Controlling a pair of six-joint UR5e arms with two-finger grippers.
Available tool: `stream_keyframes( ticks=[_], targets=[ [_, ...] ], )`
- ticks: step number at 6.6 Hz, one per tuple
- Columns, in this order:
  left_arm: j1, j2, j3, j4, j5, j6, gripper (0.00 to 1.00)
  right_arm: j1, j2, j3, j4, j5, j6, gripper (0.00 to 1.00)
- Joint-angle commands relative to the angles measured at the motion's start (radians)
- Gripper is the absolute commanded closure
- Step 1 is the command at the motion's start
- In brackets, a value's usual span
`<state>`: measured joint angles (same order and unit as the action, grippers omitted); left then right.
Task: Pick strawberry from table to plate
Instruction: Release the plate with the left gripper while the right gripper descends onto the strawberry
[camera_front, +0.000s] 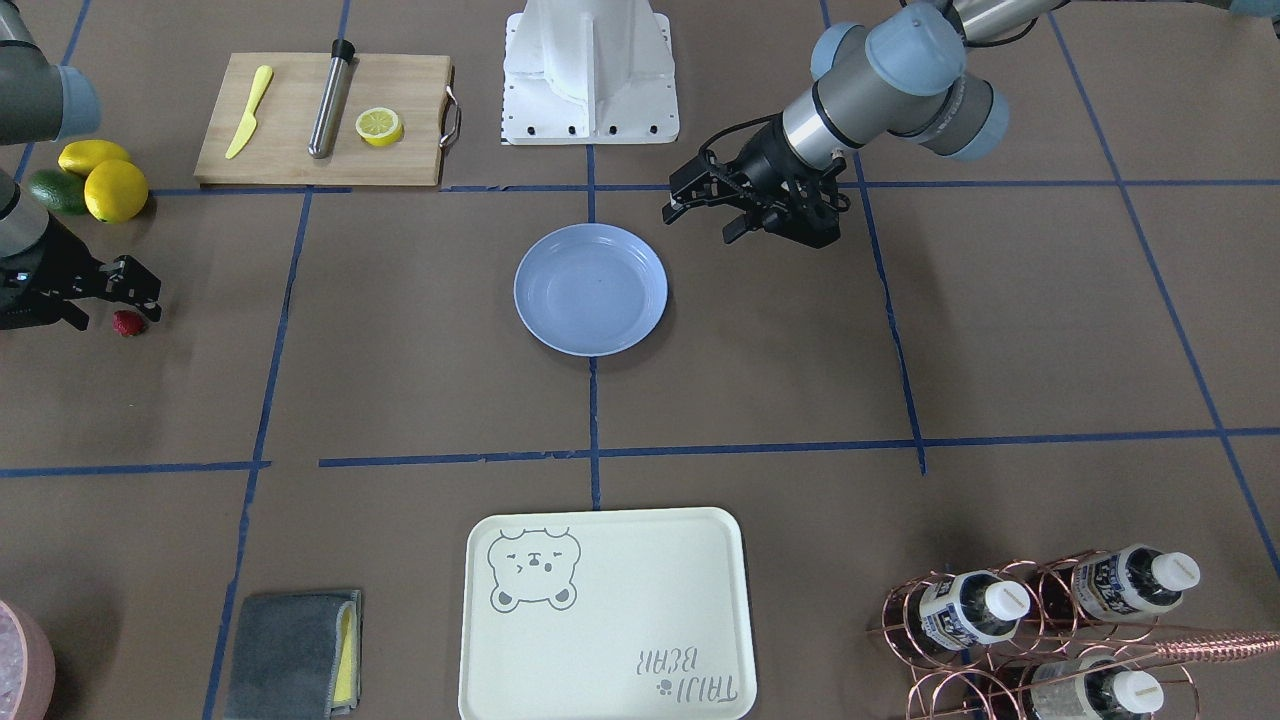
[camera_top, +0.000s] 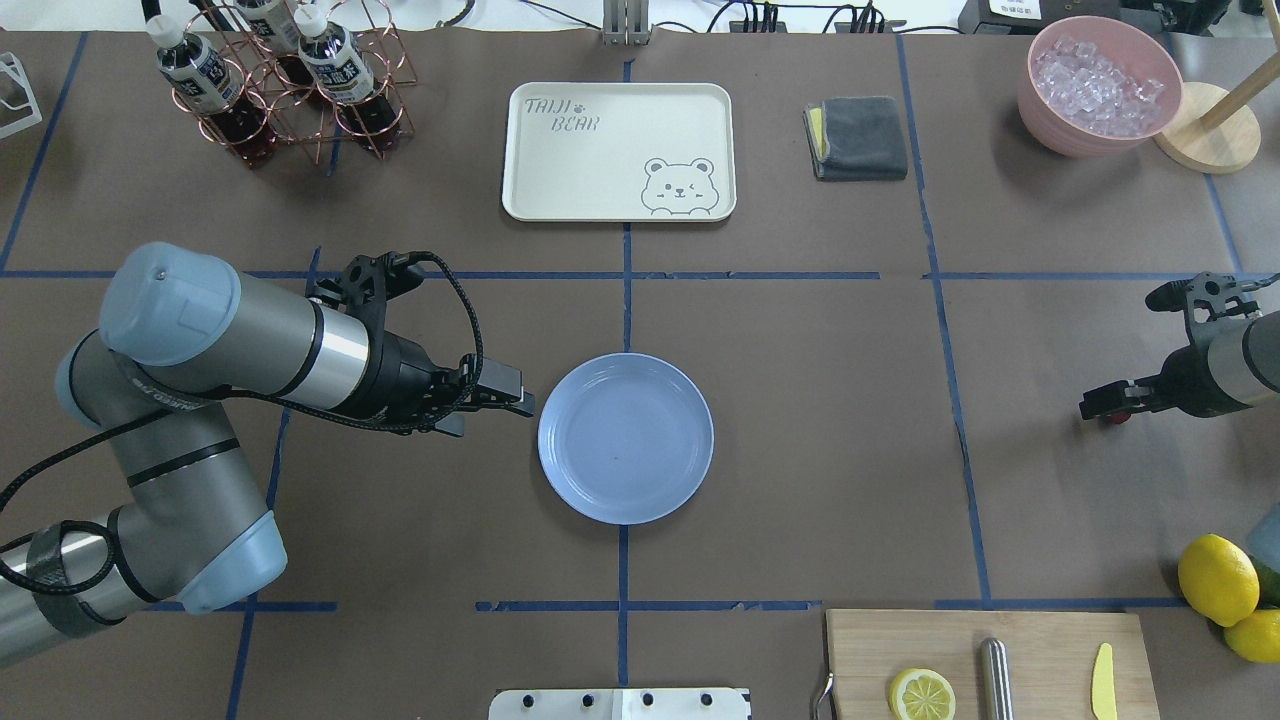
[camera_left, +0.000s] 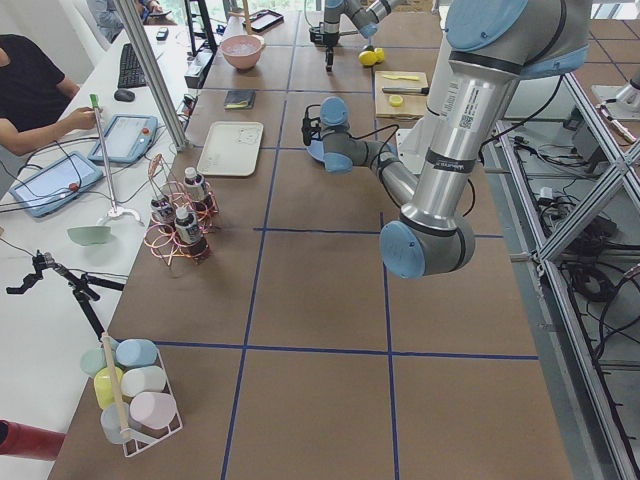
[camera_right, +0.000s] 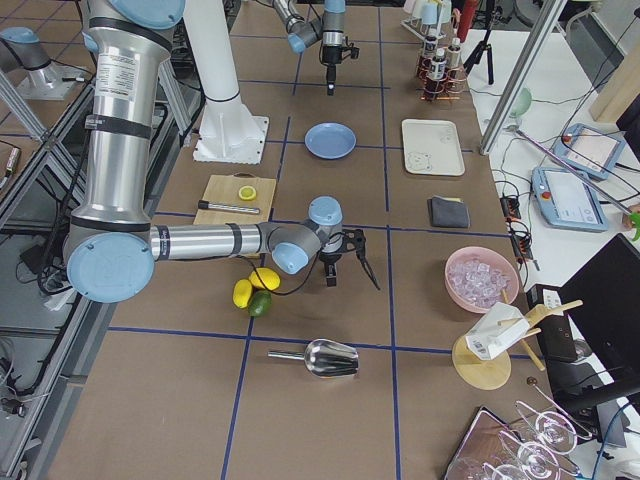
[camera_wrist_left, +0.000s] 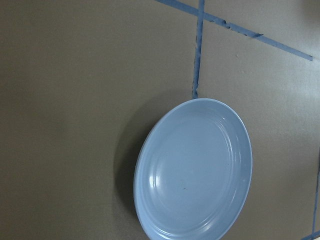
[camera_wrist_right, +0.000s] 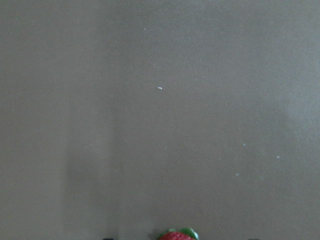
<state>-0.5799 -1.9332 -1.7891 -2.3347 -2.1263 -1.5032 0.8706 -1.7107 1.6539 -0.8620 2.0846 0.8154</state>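
Observation:
The strawberry (camera_front: 128, 322), small and dark red, lies on the brown taped table (camera_front: 420, 380) far to the robot's right of the plate. My right gripper (camera_front: 115, 316) is low over it and open, a finger on each side of the berry. From overhead the strawberry (camera_top: 1118, 417) peeks out beneath that gripper (camera_top: 1105, 408). Only the strawberry's top (camera_wrist_right: 178, 234) shows in the right wrist view, at the bottom edge. The light-blue plate (camera_front: 590, 288) sits empty at the table's centre. My left gripper (camera_front: 700, 220) hovers open and empty beside the plate (camera_top: 625, 437); its wrist view shows just the plate (camera_wrist_left: 195, 170).
Two lemons (camera_front: 115, 190) and an avocado (camera_front: 55, 190) lie close behind the right gripper. A cutting board (camera_front: 325, 120) holds a lemon half, a yellow knife and a metal cylinder. A cream bear tray (camera_front: 605, 615), grey cloth (camera_front: 290, 655) and bottle rack (camera_front: 1040, 630) line the far side.

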Motion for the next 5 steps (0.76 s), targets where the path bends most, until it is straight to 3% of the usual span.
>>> stream_keyframes(
  ticks=[1, 2, 4, 5],
  targets=[
    [0.0, -0.001, 0.0, 0.0, 0.0, -0.002, 0.0, -0.001, 0.01, -0.006, 0.004, -0.003, 0.001, 0.35],
    [0.0, -0.003, 0.0, 0.0, 0.0, -0.002, 0.0, 0.001, 0.002, -0.003, 0.006, 0.0, -0.001, 0.57],
    [0.003, -0.006, 0.0, 0.0, 0.0, -0.029, 0.0, 0.002, -0.02, 0.004, 0.015, 0.008, -0.004, 0.68],
    [0.002, -0.007, -0.001, 0.0, 0.0, -0.031, 0.0, 0.004, -0.024, 0.047, 0.006, 0.012, 0.001, 1.0]
  ],
)
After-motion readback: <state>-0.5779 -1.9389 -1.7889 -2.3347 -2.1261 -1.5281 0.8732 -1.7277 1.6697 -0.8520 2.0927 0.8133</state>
